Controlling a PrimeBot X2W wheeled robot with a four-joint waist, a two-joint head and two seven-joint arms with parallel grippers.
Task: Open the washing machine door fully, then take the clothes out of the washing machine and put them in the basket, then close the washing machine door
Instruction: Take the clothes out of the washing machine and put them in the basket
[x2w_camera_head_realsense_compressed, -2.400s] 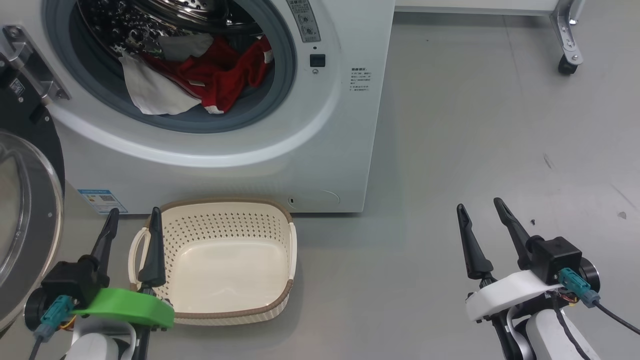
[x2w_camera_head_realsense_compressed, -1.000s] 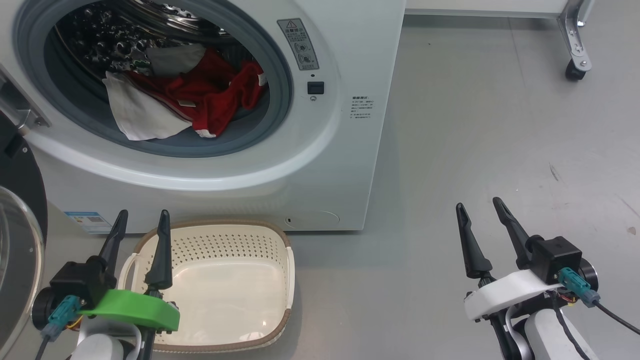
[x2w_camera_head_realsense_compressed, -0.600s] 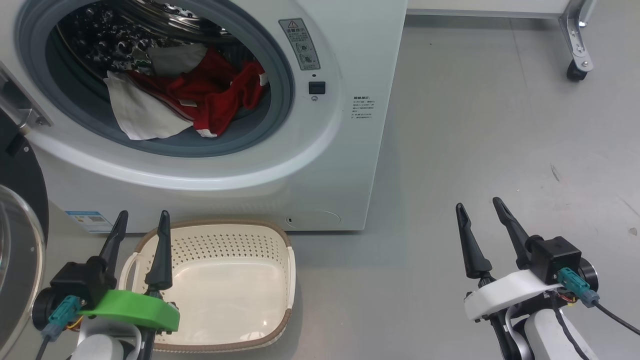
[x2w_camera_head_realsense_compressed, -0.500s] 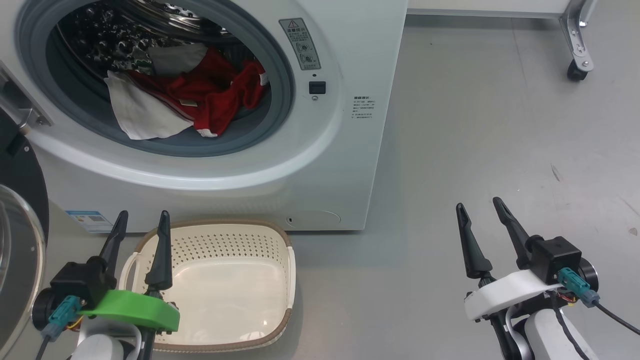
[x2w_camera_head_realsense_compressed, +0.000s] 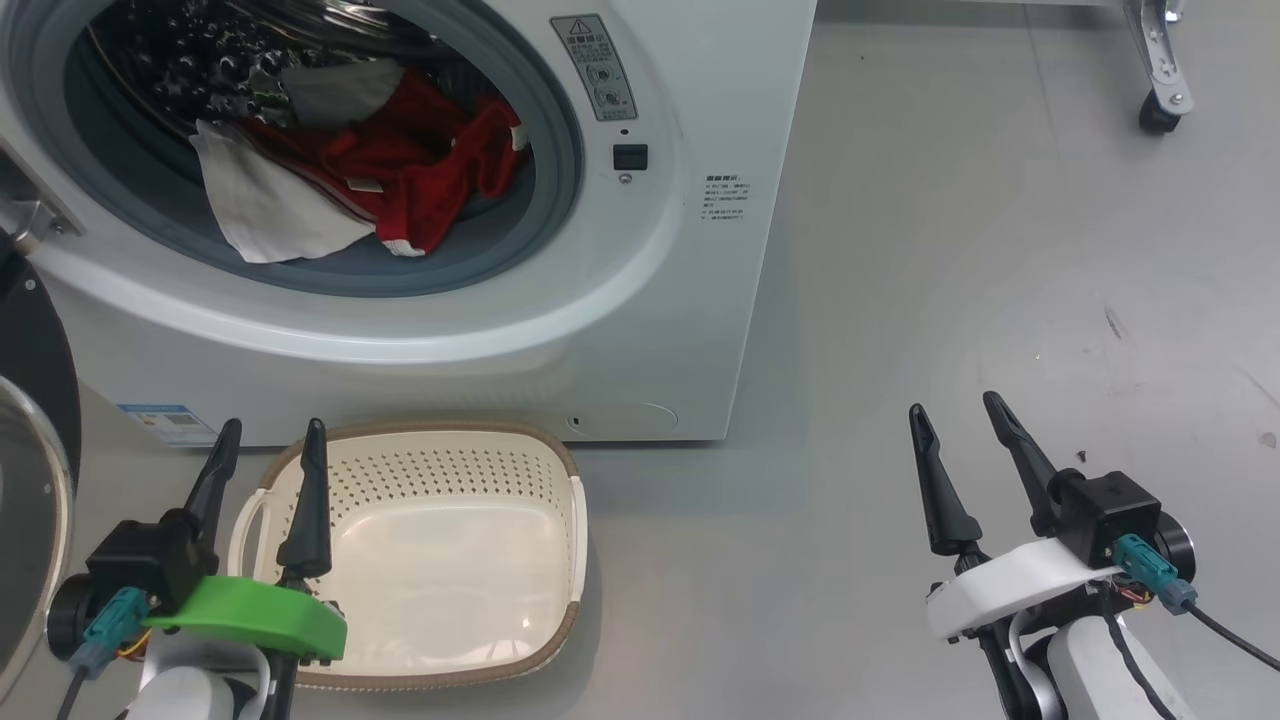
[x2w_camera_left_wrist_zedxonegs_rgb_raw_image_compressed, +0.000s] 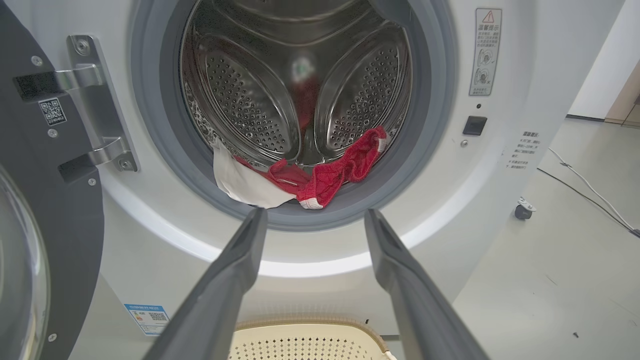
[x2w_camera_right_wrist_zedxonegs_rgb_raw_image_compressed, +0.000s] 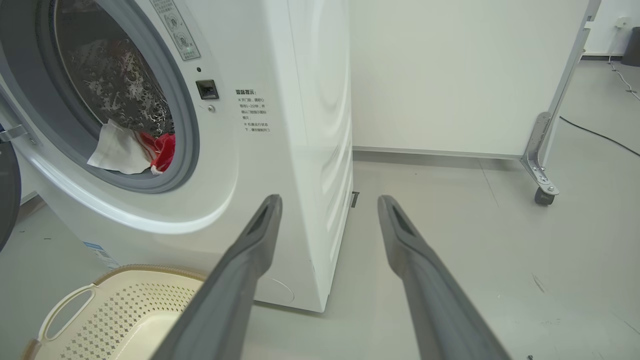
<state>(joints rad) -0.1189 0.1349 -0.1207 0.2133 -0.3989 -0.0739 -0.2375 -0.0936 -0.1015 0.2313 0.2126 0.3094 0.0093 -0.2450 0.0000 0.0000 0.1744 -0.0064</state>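
Left gripper (x2w_camera_head_realsense_compressed: 274, 428) and right gripper (x2w_camera_head_realsense_compressed: 953, 404), both spread wide and empty, before the white front-loading washing machine (x2w_camera_head_realsense_compressed: 700, 300) containing red-and-white clothes (x2w_camera_head_realsense_compressed: 420, 190).

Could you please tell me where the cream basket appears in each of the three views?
Head view: basket lower left, on the floor before the washing machine.
Left wrist view: basket at the bottom edge, centre.
Right wrist view: basket in the bottom-left corner.
Shared landmark: the black square latch socket right of the drum opening.
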